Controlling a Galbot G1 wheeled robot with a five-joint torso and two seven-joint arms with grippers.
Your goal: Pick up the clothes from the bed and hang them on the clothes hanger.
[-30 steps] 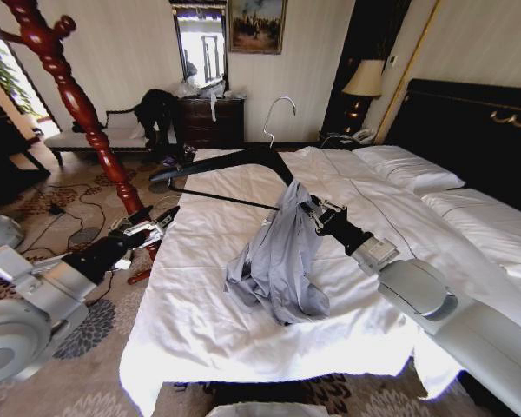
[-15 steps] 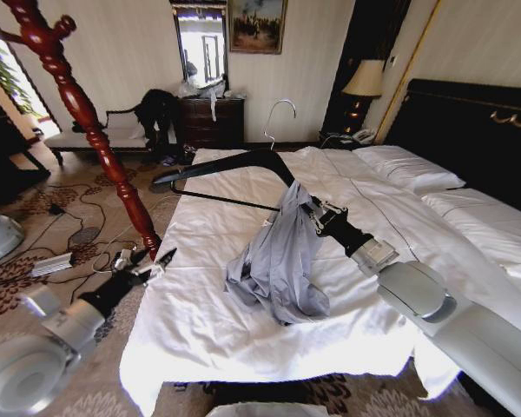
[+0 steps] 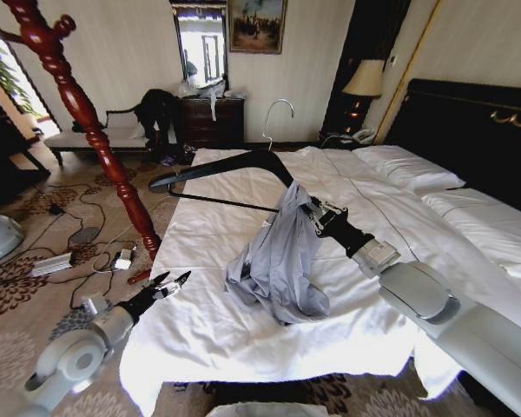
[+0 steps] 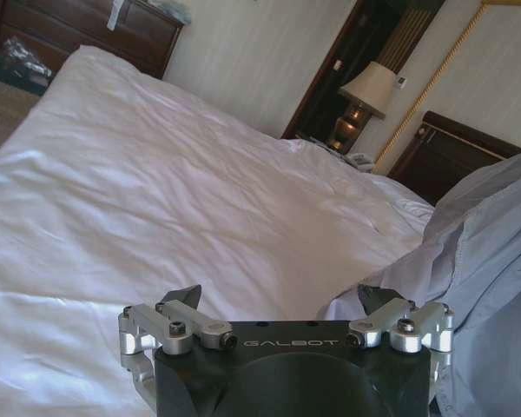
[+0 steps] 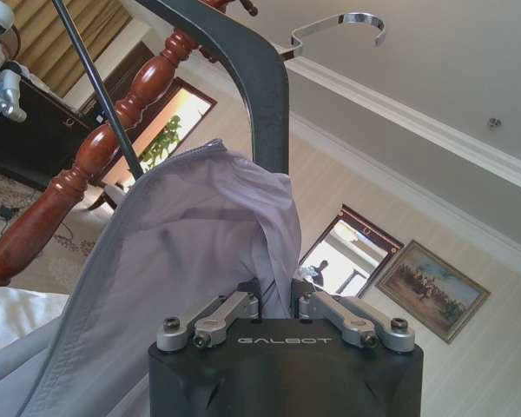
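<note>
the right claw [image 3: 313, 215] is held up over the middle of the bed [image 3: 208, 330], its fingers drawn together and clamped on the clothes hanger [image 3: 234, 165] at the end of its arm nearest the claw, with a fold of the clothes [image 3: 278, 261] caught around the same spot. from that grip the black hanger stretches away from the claw toward the far left corner of the bed, its straight lower bar below the curved arm and its silver hook [image 3: 276, 117] standing up beyond. the grey-blue shirt drapes over the hanger end right at the claw and hangs down beneath it, its lower part bunched in a heap on the white sheet. in the right wrist view the cloth [image 5: 182, 252] lies just ahead of the fingers against the hanger arm [image 5: 252, 78]. the left claw [image 3: 167, 285] hovers low at the bed's left edge, well apart from the shirt, fingers spread; in its wrist view the shirt [image 4: 486, 261] lies ahead and to one side.
</note>
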